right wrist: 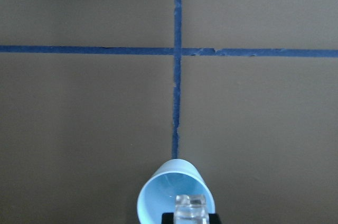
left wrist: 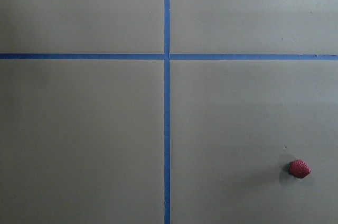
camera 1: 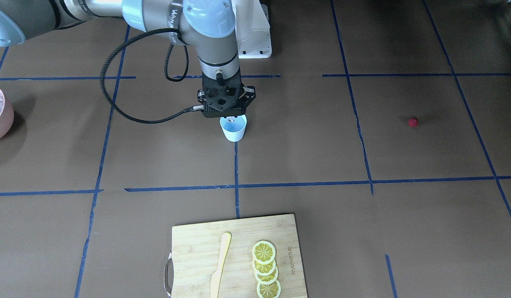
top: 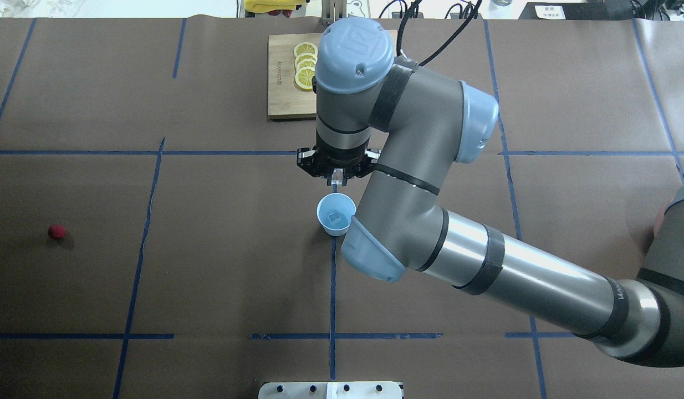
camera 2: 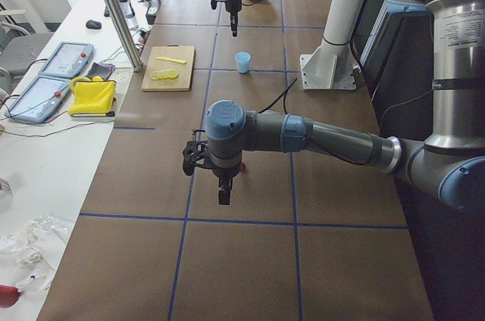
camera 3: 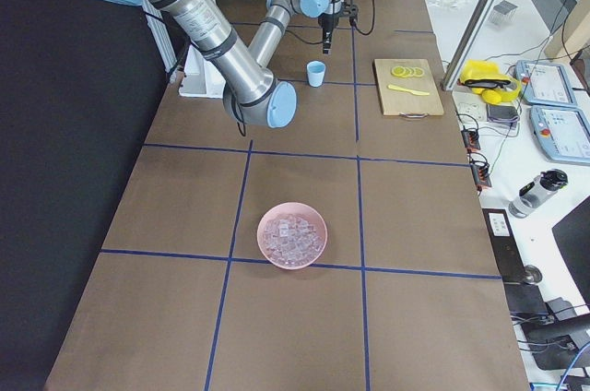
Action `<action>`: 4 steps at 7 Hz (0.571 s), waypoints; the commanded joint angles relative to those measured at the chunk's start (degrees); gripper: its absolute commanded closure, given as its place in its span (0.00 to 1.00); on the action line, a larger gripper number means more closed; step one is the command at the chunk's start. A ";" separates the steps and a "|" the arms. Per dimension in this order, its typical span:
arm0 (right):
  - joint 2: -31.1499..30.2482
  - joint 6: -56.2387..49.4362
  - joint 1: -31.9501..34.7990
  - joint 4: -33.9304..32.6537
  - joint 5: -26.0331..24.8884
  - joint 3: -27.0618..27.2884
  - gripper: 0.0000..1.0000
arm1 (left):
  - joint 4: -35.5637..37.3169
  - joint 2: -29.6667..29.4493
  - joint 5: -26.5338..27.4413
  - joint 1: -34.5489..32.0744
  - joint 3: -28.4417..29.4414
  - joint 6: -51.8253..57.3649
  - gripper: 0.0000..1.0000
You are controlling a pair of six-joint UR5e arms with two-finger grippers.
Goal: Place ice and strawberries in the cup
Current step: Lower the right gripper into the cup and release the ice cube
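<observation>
1. Left gripper: hangs fingers-down over bare table. I see it only from the side camera, so I cannot tell whether it is spread or closed.
2. Strawberry: one dark-red berry, alone on the table, well off to the left of the right gripper. It sits low and right in the left wrist camera's view (no fingers show there).
3. Cup: pale blue, upright, directly beneath the right gripper.
4. Right gripper: pointing straight down, fingertips pinching an ice cube above the cup's mouth, clear of the rim.
5. Second cube: lying inside the cup, below the pinched one.
6. Cutting board: beyond the right gripper, on the side away from the robot, well apart from it. It carries a row of overlapping lemon slices and a yellow knife beside them.
7. Pink bowl: far to the right of the right gripper, filled with loose ice.
</observation>
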 commanded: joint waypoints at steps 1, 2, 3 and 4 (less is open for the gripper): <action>0.66 1.61 -2.25 1.35 -2.36 -2.25 1.00 | 0.00 0.31 -0.01 0.00 0.04 0.01 0.00; 0.13 1.61 -2.25 1.09 -2.19 -2.17 1.00 | 0.00 0.22 -0.01 0.00 0.04 0.01 0.00; -0.57 1.70 -3.12 1.08 -2.18 -2.34 1.00 | -0.09 0.31 -0.01 0.00 0.04 0.01 0.00; -1.27 1.70 -3.66 1.08 -2.27 -2.43 1.00 | -0.09 0.22 -0.01 0.09 -0.05 0.01 0.00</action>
